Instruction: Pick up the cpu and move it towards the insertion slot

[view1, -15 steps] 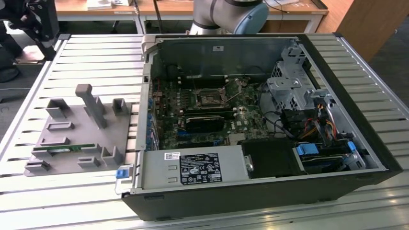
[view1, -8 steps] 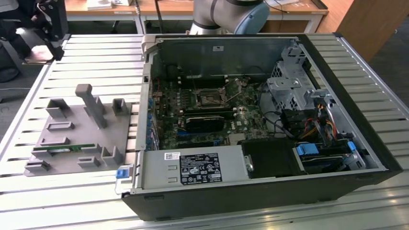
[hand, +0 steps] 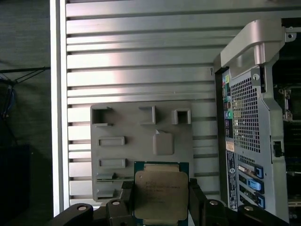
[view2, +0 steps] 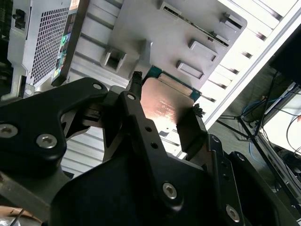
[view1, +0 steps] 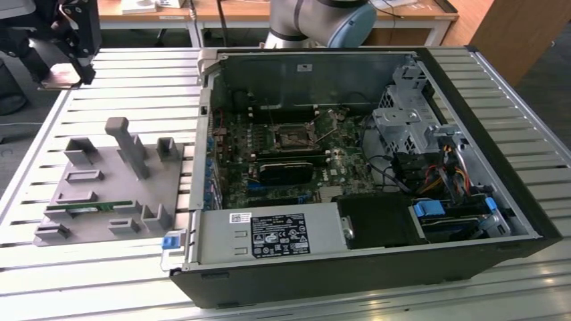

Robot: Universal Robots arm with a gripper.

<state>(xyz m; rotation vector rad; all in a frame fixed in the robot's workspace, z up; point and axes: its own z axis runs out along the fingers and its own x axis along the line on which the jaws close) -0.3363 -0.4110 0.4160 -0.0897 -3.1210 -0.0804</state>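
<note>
Claw: fingers closed on two opposite edges of the cpu
Cpu: held off the slatted counter, silvery face towards both wrist views
Insertion slot: on the motherboard inside the open computer case, well apart from the cpu
Grey tray: on the counter beside the case

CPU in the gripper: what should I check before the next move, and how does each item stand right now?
1. cpu clamped between the fingers of the gripper, in both wrist views: ok.
2. cpu lifted clear of the grey tray: ok.
3. computer case open, insertion slot exposed from above: ok.
4. Slot's metal frame unlatched: cannot tell.
5. cpu's orientation matched to the slot: cannot tell.
</note>
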